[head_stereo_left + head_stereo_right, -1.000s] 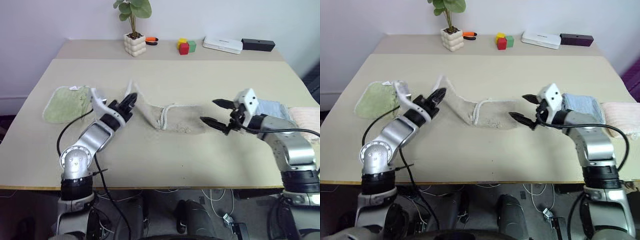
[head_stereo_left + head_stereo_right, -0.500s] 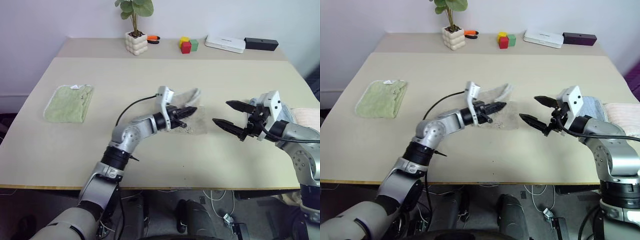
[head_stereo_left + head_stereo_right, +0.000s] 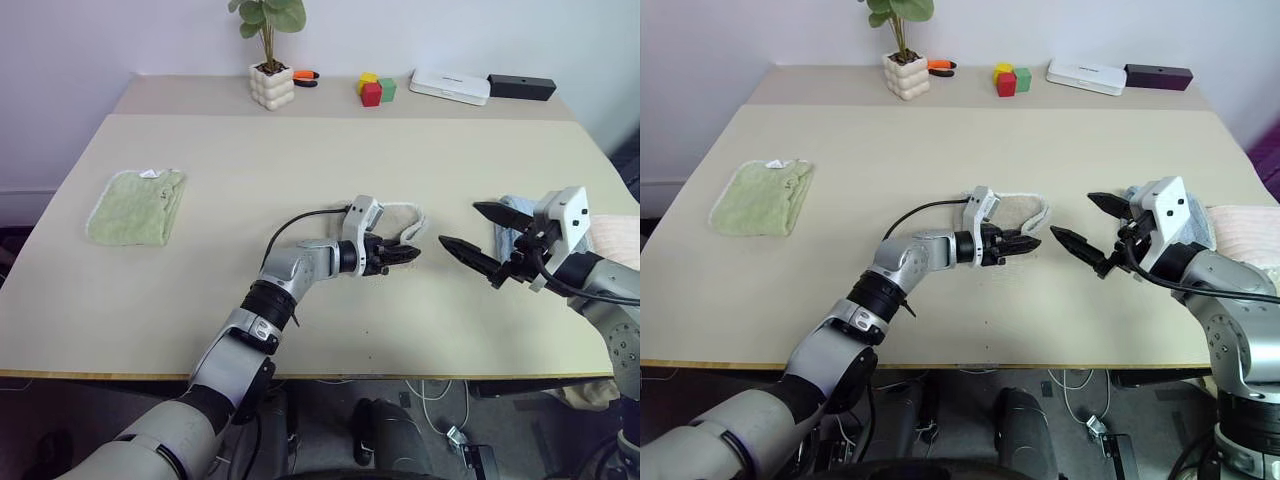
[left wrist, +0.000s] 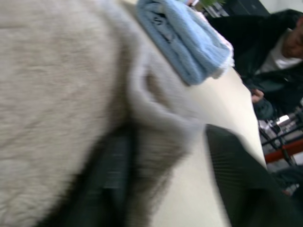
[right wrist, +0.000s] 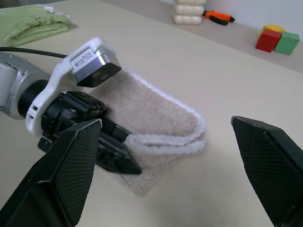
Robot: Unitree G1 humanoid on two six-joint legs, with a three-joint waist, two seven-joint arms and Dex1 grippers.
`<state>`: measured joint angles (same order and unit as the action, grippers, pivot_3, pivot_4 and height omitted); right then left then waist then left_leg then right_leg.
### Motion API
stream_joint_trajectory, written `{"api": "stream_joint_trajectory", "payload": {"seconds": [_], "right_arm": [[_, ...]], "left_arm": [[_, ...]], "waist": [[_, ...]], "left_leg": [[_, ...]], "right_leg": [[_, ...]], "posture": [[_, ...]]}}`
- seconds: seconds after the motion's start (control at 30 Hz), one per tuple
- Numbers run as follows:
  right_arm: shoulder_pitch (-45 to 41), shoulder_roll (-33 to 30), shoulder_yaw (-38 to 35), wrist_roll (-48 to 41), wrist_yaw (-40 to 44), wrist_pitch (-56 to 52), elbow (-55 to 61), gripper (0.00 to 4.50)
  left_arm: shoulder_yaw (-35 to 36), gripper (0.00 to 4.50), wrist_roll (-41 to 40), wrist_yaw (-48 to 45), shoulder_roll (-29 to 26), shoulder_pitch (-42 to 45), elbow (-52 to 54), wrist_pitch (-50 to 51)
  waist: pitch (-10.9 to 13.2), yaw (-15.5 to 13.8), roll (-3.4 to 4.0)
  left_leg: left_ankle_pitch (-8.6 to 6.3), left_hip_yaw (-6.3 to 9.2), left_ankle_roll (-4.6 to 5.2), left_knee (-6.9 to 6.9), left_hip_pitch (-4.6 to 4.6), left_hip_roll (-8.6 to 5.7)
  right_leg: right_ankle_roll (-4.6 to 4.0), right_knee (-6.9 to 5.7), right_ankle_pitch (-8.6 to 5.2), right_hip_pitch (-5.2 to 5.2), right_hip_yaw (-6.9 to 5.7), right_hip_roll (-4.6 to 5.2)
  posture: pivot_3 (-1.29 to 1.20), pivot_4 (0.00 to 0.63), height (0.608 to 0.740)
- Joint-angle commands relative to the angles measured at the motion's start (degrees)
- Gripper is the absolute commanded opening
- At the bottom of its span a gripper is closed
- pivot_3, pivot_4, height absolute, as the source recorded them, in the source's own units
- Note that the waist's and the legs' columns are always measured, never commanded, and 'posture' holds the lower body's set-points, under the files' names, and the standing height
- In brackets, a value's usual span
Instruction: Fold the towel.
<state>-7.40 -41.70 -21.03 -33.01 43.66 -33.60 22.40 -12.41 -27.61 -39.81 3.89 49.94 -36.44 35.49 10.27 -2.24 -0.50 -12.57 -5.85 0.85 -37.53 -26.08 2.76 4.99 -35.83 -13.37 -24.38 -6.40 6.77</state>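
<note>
The beige towel (image 3: 396, 217) lies folded over itself in the middle of the table (image 3: 300, 160), its whitish trim along the doubled right edge (image 5: 166, 140). My left gripper (image 3: 408, 256) lies level at the towel's near right corner. Its jaws are open, with the towel's folded edge (image 4: 161, 118) between the two fingers (image 4: 111, 175). My right gripper (image 3: 460, 224) hovers just right of the towel, wide open and empty, pointing toward the left gripper (image 5: 118, 156).
A folded green towel (image 3: 135, 205) lies at the left. A light blue towel (image 4: 184, 38) and a pink cloth (image 3: 1245, 230) sit at the right edge. A plant pot (image 3: 270, 85), coloured blocks (image 3: 375, 90) and two boxes stand at the back. A person (image 4: 279, 52) is off to the right of the table.
My left gripper carried the towel's left end across to the right, laying it over the other half, and its jaws have parted. The right gripper drew back to the right.
</note>
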Motion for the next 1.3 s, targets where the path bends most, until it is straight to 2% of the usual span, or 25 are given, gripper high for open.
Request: {"api": "stream_joint_trajectory", "payload": {"seconds": [0.03,0.2,0.3,0.4,0.43,0.6,0.7,0.77,0.83,0.93,1.03,1.3], "right_arm": [[-2.15,-0.21,-0.31,-1.24,-0.88,0.44,1.48,4.50],[-7.68,2.61,-0.65,-4.48,-2.25,0.30,-2.28,4.50],[-10.82,3.50,0.50,-4.29,-2.10,1.31,-5.50,4.50],[-12.97,3.77,2.16,-3.60,-1.33,2.30,-8.04,4.50],[-13.74,3.92,2.70,-3.29,-1.30,2.70,-8.96,4.50],[-18.84,9.80,7.21,1.38,-6.29,6.87,-13.81,4.50],[-20.53,14.35,8.25,3.09,-10.91,8.31,-15.44,4.50],[-21.39,20.24,9.34,4.21,-16.62,9.09,-16.54,3.94],[-21.36,23.67,11.50,8.36,-20.79,11.64,-16.57,3.18],[-21.63,28.31,12.08,11.19,-27.24,12.95,-17.10,1.65],[-20.53,31.17,15.66,15.84,-30.73,14.48,-16.98,0.07],[-16.23,35.46,17.70,20.75,-35.38,16.91,-22.24,0.02]], "left_arm": [[3.27,4.47,-1.06,-1.09,0.69,0.87,1.62,2.74],[6.81,4.47,-5.97,-5.31,-0.83,-1.46,12.28,8.60],[5.13,4.47,-6.80,-7.94,-3.79,-5.21,21.03,11.10],[4.79,4.47,-7.06,-7.84,-5.38,-7.76,25.48,12.70],[5.25,4.47,-6.63,-7.18,-5.64,-8.28,26.21,12.18],[16.75,4.47,-5.03,4.26,-5.18,-6.09,21.99,0.92],[19.95,4.47,-4.75,7.98,-4.63,-5.18,19.65,-2.71],[22.06,3.94,-3.44,12.03,-3.34,-4.27,16.64,-7.42],[22.49,3.15,-1.56,14.93,-2.09,-3.35,14.17,-11.41],[21.89,1.57,-0.58,15.85,-0.08,-2.42,12.17,-13.90],[19.94,0.03,0.25,15.08,2.59,-2.12,11.17,-14.89],[16.47,0.01,2.85,14.57,5.81,-2.44,7.94,-15.28]], "waist": [[0.00,0.00,0.00],[0.01,0.20,0.02],[0.00,0.11,0.06],[0.00,-0.06,0.07],[0.00,-0.07,0.07],[0.00,0.15,0.07],[-0.01,0.16,0.07],[-0.01,0.16,0.08],[-0.01,-0.10,0.08],[0.00,-0.15,0.08],[-0.01,0.08,0.08],[-0.02,0.58,0.10]], "left_leg": [[0.00,0.00,0.00,-0.02,0.00,0.00],[-0.03,0.03,0.04,-0.23,-0.11,0.04],[-0.04,0.04,0.06,-0.28,-0.18,0.05],[-0.04,0.02,0.08,-0.38,-0.20,0.05],[-0.04,0.02,0.09,-0.42,-0.22,0.04],[-0.06,0.05,0.13,-0.61,-0.27,0.04],[-0.07,0.03,0.14,-0.56,-0.27,0.06],[-0.06,-0.08,0.14,-0.55,-0.27,0.05],[-0.05,-0.12,0.13,-0.56,-0.30,0.03],[-0.05,-0.11,0.14,-0.61,-0.41,-0.02],[-0.06,-0.14,0.16,-0.65,-0.41,-0.04],[-0.06,-0.12,0.15,-0.58,-0.36,0.00]], "right_leg": [[0.00,0.00,0.00,0.00,0.00,0.00],[0.00,-0.16,0.00,-0.07,0.00,0.00],[0.03,-0.22,0.01,-0.11,0.00,0.00],[0.04,-0.27,0.02,-0.10,0.00,0.00],[0.04,-0.29,0.02,-0.08,-0.01,0.00],[0.02,-0.29,0.07,-0.08,-0.02,0.00],[0.07,-0.31,0.09,-0.09,-0.03,-0.02],[0.15,-0.31,0.12,-0.08,-0.04,-0.02],[0.18,-0.33,0.14,-0.08,-0.05,-0.03],[0.26,-0.29,0.19,-0.08,-0.09,-0.01],[0.31,-0.25,0.22,-0.06,-0.08,0.00],[0.30,-0.28,0.21,-0.07,-0.08,-0.04]], "posture": [[0.00,0.150,0.740],[0.00,0.150,0.740],[0.00,0.150,0.740],[0.00,0.150,0.740],[0.00,0.150,0.740],[0.00,0.150,0.740],[0.00,0.150,0.740],[0.00,0.150,0.740],[0.00,0.150,0.740],[0.00,0.150,0.740],[0.00,0.150,0.740],[0.00,0.150,0.740]]}}
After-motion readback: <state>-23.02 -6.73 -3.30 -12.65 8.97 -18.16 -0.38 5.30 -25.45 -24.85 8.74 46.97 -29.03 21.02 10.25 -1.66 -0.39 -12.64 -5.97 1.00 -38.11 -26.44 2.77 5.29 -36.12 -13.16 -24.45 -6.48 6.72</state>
